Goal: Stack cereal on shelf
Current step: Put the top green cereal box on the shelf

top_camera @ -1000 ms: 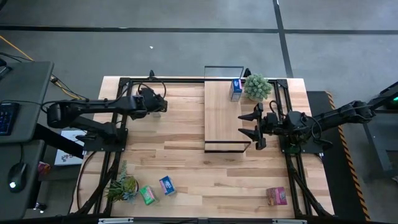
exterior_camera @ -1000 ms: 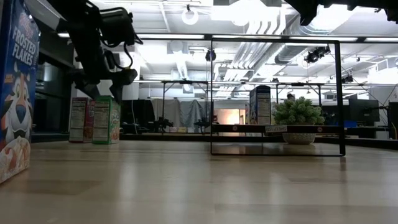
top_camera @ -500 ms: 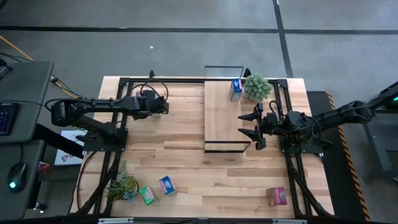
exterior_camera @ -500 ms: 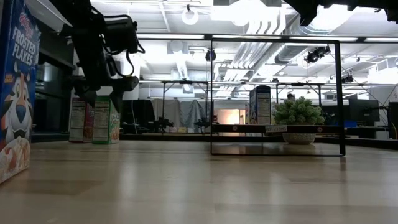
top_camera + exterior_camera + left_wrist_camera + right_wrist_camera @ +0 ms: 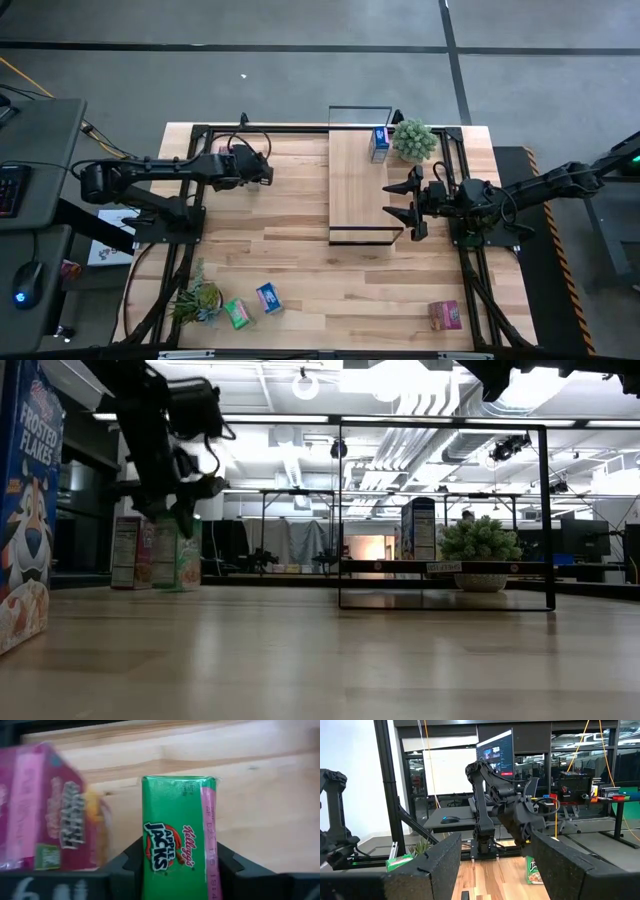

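In the left wrist view the left gripper (image 5: 179, 865) had its dark fingers (image 5: 131, 857) pressed against both narrow sides of a green Apple Jacks box (image 5: 179, 832), clamped on it. A pink box (image 5: 47, 810) stood just beside it, blurred and cut off at the frame edge. From above, this gripper sat near the table's 11 o'clock corner, hiding both boxes.

The right gripper (image 5: 408, 200) hovered at the 3 o'clock edge of the shelf (image 5: 352, 180), its fingers spread apart with nothing between them.

The shelf, a light plank with a thin black wire frame, lay on the butcher-block table (image 5: 300, 260) slightly toward 1 o'clock of centre. A blue box (image 5: 379, 143) stood at its 12 o'clock end, just beside a potted plant (image 5: 413, 139). Along the 6 o'clock edge of the table lay a second plant (image 5: 197, 299), a green box (image 5: 237, 313), another blue box (image 5: 268, 297) and, toward 5 o'clock, a pink box (image 5: 445, 315).

The floor around was grey concrete; a desk with a mouse showed at 9 o'clock. The low view looked into a bright workshop with ceiling lights, and a large Frosted Flakes box (image 5: 27, 510) was cut off at its edge. In the right wrist view a monitor (image 5: 495, 752) glowed beyond the left arm; the box under that arm was partly hidden.
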Controlling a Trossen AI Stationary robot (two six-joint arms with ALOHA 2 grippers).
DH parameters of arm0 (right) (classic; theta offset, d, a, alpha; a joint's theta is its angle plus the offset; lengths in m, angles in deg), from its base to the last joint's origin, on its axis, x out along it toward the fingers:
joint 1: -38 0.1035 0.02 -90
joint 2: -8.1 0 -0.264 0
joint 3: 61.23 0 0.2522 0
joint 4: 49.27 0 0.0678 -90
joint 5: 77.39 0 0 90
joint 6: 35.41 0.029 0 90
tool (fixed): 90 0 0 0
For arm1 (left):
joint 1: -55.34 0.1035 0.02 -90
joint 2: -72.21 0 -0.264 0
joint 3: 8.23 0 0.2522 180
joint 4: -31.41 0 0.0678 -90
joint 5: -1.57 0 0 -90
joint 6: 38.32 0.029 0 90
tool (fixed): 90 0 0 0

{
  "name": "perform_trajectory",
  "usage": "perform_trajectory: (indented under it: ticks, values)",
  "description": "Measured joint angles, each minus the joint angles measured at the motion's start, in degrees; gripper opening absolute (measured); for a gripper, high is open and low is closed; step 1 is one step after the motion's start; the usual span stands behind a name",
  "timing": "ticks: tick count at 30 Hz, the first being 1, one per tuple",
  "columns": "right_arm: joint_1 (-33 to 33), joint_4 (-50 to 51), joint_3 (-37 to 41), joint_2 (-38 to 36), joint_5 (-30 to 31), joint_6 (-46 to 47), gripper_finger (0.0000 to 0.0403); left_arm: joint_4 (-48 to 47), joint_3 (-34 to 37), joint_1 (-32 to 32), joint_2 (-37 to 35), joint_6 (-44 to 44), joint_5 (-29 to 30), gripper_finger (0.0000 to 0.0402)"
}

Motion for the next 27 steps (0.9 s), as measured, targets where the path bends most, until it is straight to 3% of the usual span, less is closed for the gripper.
perform_trajectory:
  ticks: [6,13,20,27]
  values:
    - [-0.04,0.00,0.00,0.00,2.94,-0.15,0.0233,1.54,-7.74,-2.45,-2.75,9.07,-2.18,0.0128]
    - [-0.04,-0.06,0.00,0.00,5.06,-0.15,0.0233,7.28,-20.00,-10.62,-0.77,26.81,-2.25,0.0130]
    - [-0.04,-2.85,0.00,0.00,4.98,-0.16,0.0233,8.03,-30.27,-17.55,9.45,43.34,-2.44,0.0131]
    - [0.00,-6.55,0.00,0.00,0.03,-1.25,0.0233,9.44,-39.93,-18.73,23.90,53.49,-2.42,0.0131]
